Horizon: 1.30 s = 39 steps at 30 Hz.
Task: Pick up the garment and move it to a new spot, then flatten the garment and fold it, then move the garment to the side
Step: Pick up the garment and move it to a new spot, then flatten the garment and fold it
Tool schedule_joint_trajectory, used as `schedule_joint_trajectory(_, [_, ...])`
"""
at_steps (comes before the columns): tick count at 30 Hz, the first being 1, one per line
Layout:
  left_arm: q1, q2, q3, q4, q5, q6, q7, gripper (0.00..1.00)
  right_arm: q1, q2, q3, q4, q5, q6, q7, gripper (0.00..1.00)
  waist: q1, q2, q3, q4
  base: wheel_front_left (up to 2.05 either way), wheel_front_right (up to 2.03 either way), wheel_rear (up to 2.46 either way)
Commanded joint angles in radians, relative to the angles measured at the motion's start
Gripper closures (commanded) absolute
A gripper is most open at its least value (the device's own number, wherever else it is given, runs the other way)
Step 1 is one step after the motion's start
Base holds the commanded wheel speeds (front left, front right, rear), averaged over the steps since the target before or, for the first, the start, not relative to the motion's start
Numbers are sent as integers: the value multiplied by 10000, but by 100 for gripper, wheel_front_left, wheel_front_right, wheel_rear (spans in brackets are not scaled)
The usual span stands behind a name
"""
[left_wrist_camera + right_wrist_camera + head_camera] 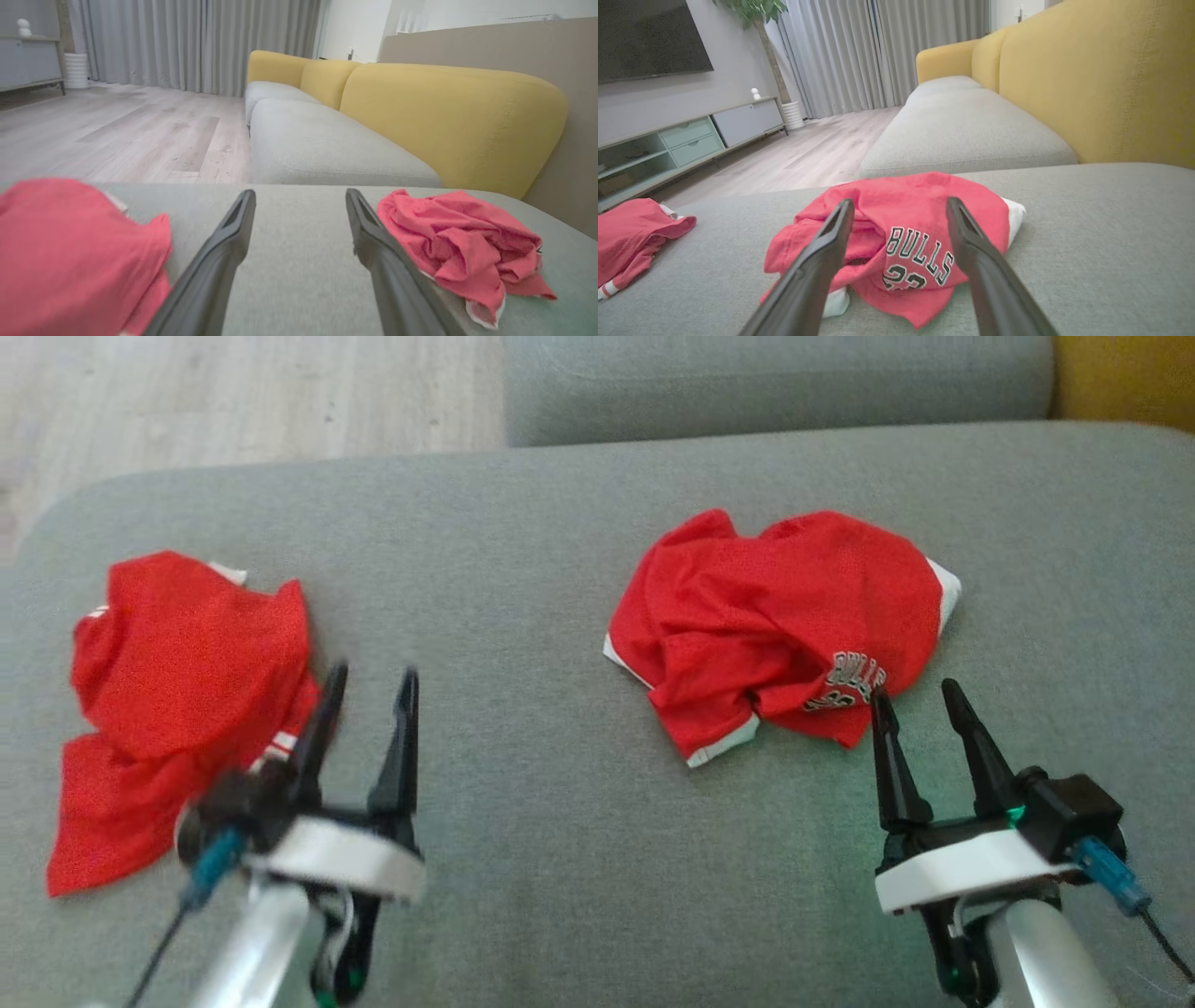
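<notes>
the crumpled bulls jersey (775, 607) sits bunched on the grey sofa seat (523, 569). just short of its printed edge hovers the right end effector (914, 691), spread wide and empty. well to the jersey's left, the left end effector (373, 672), also wide with nothing in it, hangs just beside a second red garment (177, 663). the jersey looks light, thin and limp, a slick mesh likely to slide and drape. pinching a white-trimmed hem or shoulder edge, not the bunched middle, should let it hang open.
</notes>
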Motion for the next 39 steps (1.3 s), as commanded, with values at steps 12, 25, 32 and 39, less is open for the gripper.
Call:
schedule_joint_trajectory(12, [1156, -1117, 1728, -838, 1194, -502, -92, 0, -106, -41, 418, -213, -345, -7, -109, 0, 1, 0, -195, 430, 0, 0, 0])
schedule_joint_trajectory(25, [904, -1697, 1919, -437, 1618, -910, -93, 0, -1682, -41, 2372, 2326, -1347, -7, 696, 0, 1, 0, 471, 1325, 0, 0, 0])
schedule_joint_trajectory(32, [710, -1844, 1865, -295, 1665, -973, -93, 0, -2497, -41, 2318, 3648, -2082, -7, 1124, 0, 1, 0, 754, 1776, 0, 0, 0])
schedule_joint_trajectory(39, [718, -1924, 1941, -211, 1697, -996, -93, 0, -2992, -41, 1975, 4682, -2374, -7, 1521, 100, 1, 0, 674, 1863, 0, 0, 0])
